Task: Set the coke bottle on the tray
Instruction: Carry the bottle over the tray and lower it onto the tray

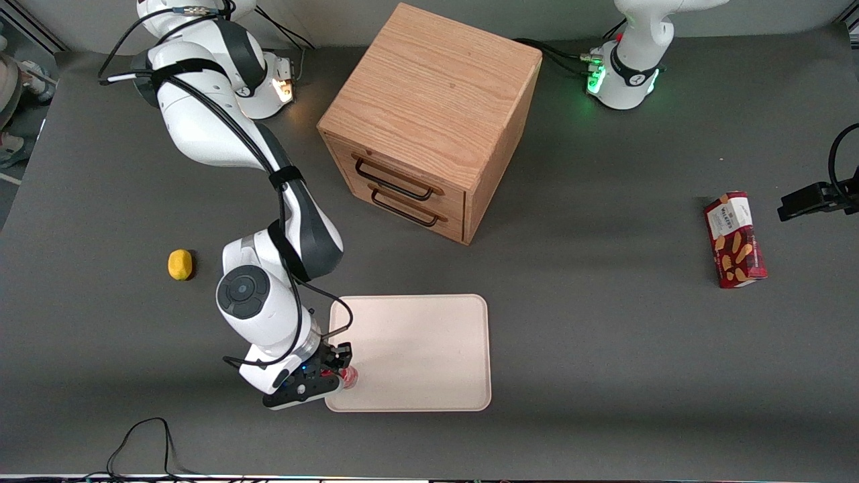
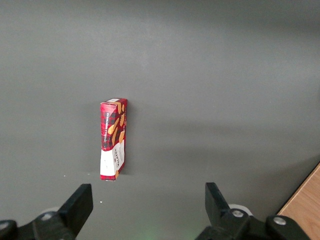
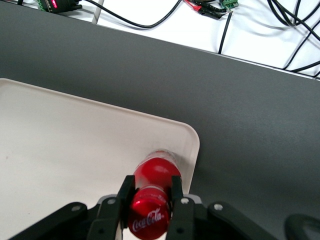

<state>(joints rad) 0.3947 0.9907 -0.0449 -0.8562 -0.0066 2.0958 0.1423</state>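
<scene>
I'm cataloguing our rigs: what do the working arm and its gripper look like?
The working arm has glossy white shells with dark grey joint sections, and black cables strapped along it. Its gripper, over the tray's corner, is black with two slim black fingers and a small blue light.

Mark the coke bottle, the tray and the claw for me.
coke bottle (image 3: 156, 172): right wrist view, red label.
tray (image 1: 429, 342): front view, bare floor.
claw (image 3: 150, 195): right wrist view, midway between fingertips, shut on the bottle.
</scene>
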